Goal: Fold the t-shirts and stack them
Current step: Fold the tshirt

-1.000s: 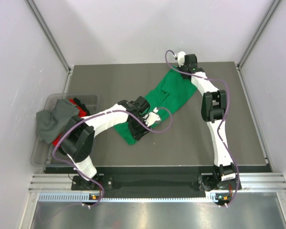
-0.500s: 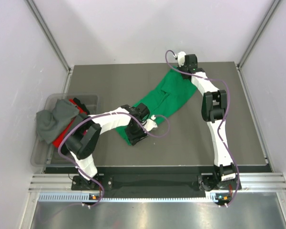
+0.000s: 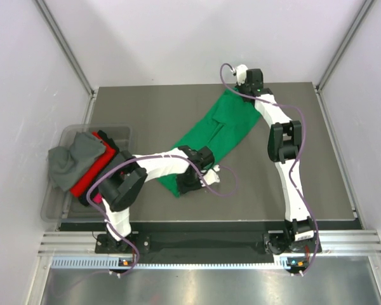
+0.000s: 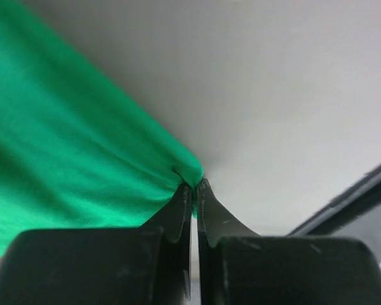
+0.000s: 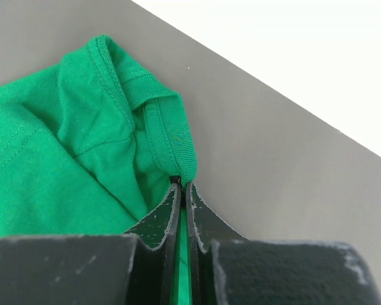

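Folding is barely begun: left end effector (image 4: 193,187) and right end effector (image 5: 181,185) clamp the green shirt's (image 3: 223,126) ends; other shirts (image 3: 73,162) fill the bin (image 3: 49,210).

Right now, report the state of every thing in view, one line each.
green t-shirt, stretched in a long diagonal band, pinched at both ends.
left tool, shut on the green t-shirt's near end.
right tool, shut on its far hem.
clear bin, holding shirts.
grey t-shirt, crumpled, draped over the bin's edge.
red t-shirt, bunched in the bin.
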Controlling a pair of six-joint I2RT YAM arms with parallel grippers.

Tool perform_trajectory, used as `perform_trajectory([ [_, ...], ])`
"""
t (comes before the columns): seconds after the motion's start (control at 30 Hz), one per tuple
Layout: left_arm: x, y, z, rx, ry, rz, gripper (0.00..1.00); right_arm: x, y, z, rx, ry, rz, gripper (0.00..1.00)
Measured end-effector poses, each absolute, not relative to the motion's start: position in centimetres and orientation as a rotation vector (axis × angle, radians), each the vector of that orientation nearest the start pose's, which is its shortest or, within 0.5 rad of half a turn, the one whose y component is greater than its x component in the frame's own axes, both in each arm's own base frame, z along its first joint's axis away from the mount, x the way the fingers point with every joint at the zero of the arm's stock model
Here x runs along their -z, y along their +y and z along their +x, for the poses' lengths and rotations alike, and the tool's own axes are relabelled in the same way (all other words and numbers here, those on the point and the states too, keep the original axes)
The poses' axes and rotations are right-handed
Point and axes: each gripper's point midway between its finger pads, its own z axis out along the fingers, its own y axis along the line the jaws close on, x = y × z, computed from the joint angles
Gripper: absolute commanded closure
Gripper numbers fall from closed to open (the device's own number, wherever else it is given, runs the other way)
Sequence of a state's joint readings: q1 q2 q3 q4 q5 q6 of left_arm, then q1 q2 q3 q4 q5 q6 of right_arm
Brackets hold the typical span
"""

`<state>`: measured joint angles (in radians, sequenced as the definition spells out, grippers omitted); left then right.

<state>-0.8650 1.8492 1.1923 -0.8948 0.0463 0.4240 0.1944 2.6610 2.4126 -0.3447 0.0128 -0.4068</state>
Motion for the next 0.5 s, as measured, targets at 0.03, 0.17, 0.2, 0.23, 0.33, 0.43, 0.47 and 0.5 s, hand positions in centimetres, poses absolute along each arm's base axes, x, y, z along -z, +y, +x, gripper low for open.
perform_trajectory([
  [0.03,-1.4,-21.8,19.3,0.074,2.500,1.902,1.00,-6.3,11.5,68.3,0.138,2.068,-0.638,1.00],
  [0.17,-1.4,-23.6,17.8,0.097,2.489,1.994,1.00,-6.6,11.9,68.6,0.146,2.043,-0.655,1.00],
  [0.2,-1.4,-24.1,17.5,0.104,2.487,2.014,1.00,-6.7,12.1,68.6,0.145,2.038,-0.656,1.00],
  [0.23,-1.5,-24.6,17.1,0.117,2.485,2.032,1.00,-6.8,12.2,68.6,0.143,2.034,-0.658,1.00],
  [0.33,-1.5,-26.0,16.2,0.167,2.491,2.067,1.00,-7.0,12.9,68.7,0.138,2.016,-0.672,1.00],
  [0.43,-1.6,-27.6,15.2,0.236,2.488,2.093,1.00,-7.5,13.5,69.0,0.137,1.990,-0.679,1.00],
  [0.47,-1.6,-28.2,14.8,0.265,2.483,2.100,1.00,-7.6,13.8,69.1,0.136,1.981,-0.684,1.00],
  [0.5,-1.6,-28.9,14.4,0.295,2.476,2.105,1.00,-7.7,14.1,69.1,0.134,1.973,-0.689,1.00],
])
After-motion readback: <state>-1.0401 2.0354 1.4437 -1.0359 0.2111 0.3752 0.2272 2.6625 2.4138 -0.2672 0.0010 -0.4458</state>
